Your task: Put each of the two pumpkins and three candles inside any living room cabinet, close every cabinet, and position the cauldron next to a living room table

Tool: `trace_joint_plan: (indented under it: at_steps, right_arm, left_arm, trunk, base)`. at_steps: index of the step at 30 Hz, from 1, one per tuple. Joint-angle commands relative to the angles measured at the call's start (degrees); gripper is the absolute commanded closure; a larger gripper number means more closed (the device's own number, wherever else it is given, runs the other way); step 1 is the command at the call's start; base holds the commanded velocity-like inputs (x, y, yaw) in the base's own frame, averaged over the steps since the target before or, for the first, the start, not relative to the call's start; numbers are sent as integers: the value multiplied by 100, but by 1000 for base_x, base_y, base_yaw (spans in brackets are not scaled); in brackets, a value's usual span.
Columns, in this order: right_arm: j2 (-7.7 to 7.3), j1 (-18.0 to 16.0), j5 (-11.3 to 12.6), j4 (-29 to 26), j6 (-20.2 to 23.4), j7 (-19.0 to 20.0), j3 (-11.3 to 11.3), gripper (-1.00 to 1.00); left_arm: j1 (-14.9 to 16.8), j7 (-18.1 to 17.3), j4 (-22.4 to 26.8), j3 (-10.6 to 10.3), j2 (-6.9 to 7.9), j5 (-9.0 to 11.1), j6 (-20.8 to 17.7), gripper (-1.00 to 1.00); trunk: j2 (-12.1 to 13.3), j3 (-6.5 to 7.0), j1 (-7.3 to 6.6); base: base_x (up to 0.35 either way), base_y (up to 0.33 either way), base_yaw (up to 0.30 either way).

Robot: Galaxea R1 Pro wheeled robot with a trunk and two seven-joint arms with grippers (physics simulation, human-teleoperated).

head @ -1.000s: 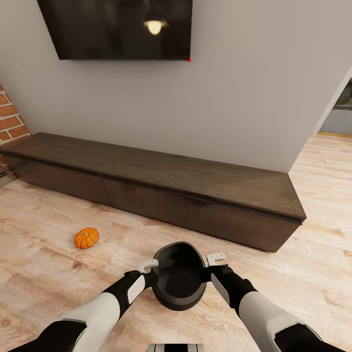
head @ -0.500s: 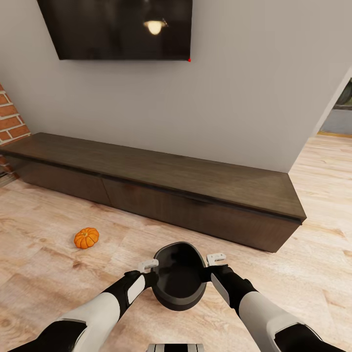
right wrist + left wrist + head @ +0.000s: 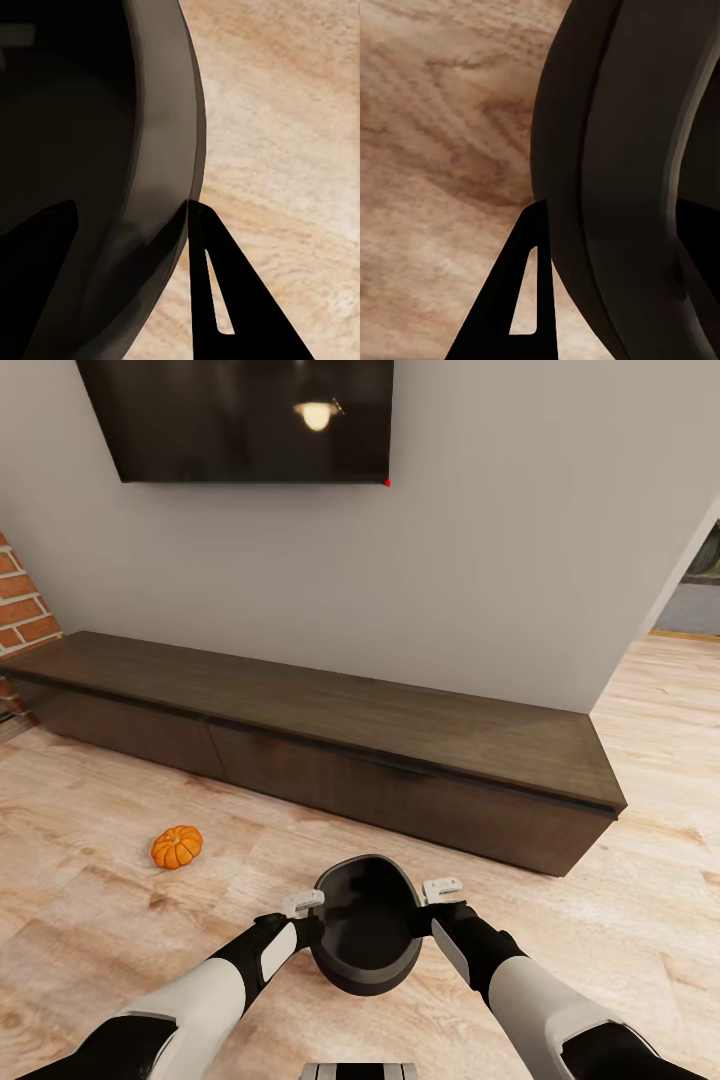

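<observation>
Brick wall edge point(image 3: 22, 600) at far left, next to the cabinet end. Pumpkin point(image 3: 177, 847) sits on the wood floor point(image 3: 90, 920), alone, in front of the left part of the cabinet, well left of the left arm.

Cabinet point(image 3: 330, 745): long low dark-brown unit along the grey wall point(image 3: 500, 560), all drawer fronts flush, nothing on top. Black TV point(image 3: 240, 420) on the wall above it, ceiling lamp reflected in the screen.

Cauldron point(image 3: 366, 925): dark round pot, mouth facing the camera, held between both arms in front of the cabinet's middle-right section.

Left gripper point(image 3: 310, 928): clamped on the cauldron's left rim. In the left wrist view one finger point(image 3: 521, 300) sits outside the wall, touching the cauldron point(image 3: 615, 187); the other finger is visible at the right edge, inside the pot, so the wall is pinched between them.

Right gripper point(image 3: 428, 920): same on the right rim. In the right wrist view one finger point(image 3: 225, 300) is outside the cauldron point(image 3: 150, 165) wall, the other point(image 3: 37, 285) inside the pot, wall pinched between them.

Doorway point(image 3: 695, 595) to another room at far right, past the end of the wall.
</observation>
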State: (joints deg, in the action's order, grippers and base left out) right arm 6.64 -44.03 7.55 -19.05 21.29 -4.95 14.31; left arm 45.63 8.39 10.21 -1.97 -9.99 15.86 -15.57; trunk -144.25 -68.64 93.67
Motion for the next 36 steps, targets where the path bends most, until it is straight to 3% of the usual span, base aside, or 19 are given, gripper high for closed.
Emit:
trace_joint_plan:
  at_steps: [1,36]
  right_arm:
    - [-5,-1,10,-11,33,-50,36,100]
    - [-5,-1,19,-11,33,-44,36,100]
  left_arm:
    - [-2,41,10,-32,0,31,-34,100]
    - [-2,-145,8,-49,0,31,-42,100]
  trunk:
    - [-1,-5,-1]
    - [-1,-5,-1]
  base:
    - [0,0,0]
    - [0,0,0]
